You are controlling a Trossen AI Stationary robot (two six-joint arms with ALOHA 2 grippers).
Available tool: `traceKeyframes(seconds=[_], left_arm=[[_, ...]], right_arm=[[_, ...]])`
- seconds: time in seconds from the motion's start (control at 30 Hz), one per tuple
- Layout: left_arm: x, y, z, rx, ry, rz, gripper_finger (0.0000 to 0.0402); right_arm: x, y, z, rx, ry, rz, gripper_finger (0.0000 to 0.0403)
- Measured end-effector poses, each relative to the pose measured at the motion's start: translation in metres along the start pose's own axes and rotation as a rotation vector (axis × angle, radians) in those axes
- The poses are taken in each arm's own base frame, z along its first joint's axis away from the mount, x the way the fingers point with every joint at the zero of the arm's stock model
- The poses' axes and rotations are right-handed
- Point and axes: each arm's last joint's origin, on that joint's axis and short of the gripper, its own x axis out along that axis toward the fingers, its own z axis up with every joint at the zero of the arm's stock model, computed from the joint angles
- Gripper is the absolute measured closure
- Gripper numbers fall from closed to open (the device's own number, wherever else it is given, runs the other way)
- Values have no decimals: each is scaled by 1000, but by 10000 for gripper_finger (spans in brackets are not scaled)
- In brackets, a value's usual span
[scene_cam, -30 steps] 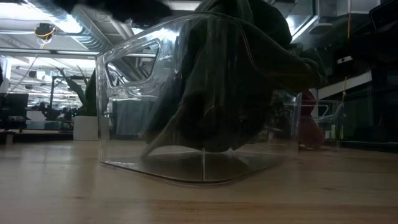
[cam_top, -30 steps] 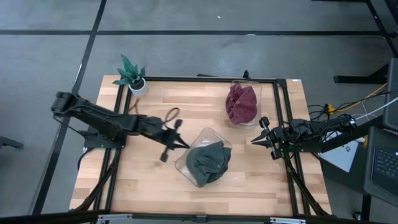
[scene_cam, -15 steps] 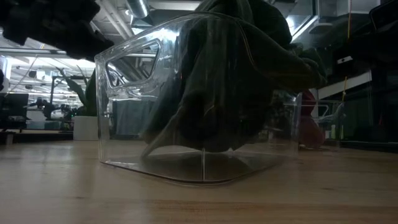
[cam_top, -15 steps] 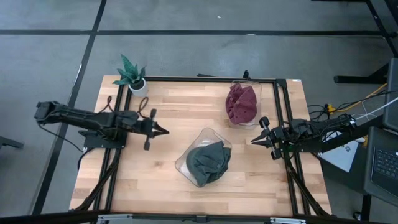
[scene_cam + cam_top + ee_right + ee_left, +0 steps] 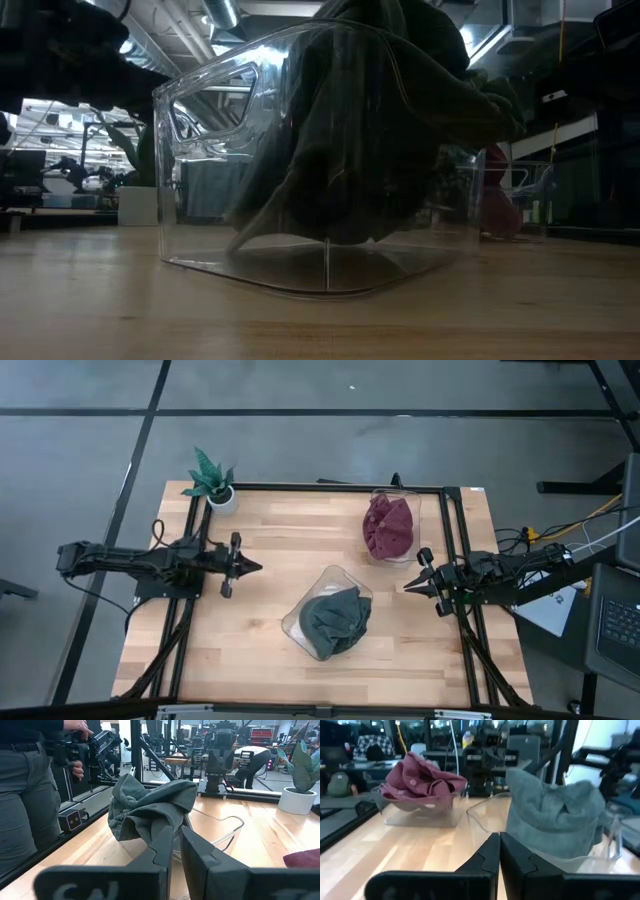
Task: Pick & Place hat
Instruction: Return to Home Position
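Observation:
A grey-green hat [image 5: 336, 620] lies crumpled in a clear bin [image 5: 296, 622] near the table's middle and bulges above the rim [image 5: 300, 40]. The left wrist view shows this hat [image 5: 555, 815] as well. A maroon hat [image 5: 389, 525] fills a second clear bin toward the far right, also seen in the left wrist view [image 5: 422, 782]. My left gripper [image 5: 256, 567] is shut and hovers over the table's left part, pointing at the bins and well short of them. My right gripper [image 5: 408, 586] is shut and waits at the right side, facing the grey-green hat [image 5: 150, 812].
A small potted plant [image 5: 212, 480] stands at the far left corner. A black frame [image 5: 452, 540] runs around the tabletop. A person [image 5: 30, 785] stands beyond the table in the right wrist view. Bare wood [image 5: 240, 630] lies between my left gripper and the near edge.
My left gripper has drawn back from the grey-green hat's bin toward the table's left edge and slightly toward the far edge, staying shut. The hats and bins have not moved.

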Motion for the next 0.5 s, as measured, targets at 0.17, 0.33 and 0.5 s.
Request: traceKeyframes(seconds=[0.17, 0.33, 0.5], left_arm=[[-6, 3, 4, 6, -67, 25, 393], [-14, 5, 7, 36, -97, 58, 393], [-24, 6, -1, 4, -44, 79, 393]], right_arm=[[0, 0, 0, 0, 0, -1, 366], [0, 0, 0, 0, 0, 0, 366], [0, 0, 0, 0, -1, 0, 366]])
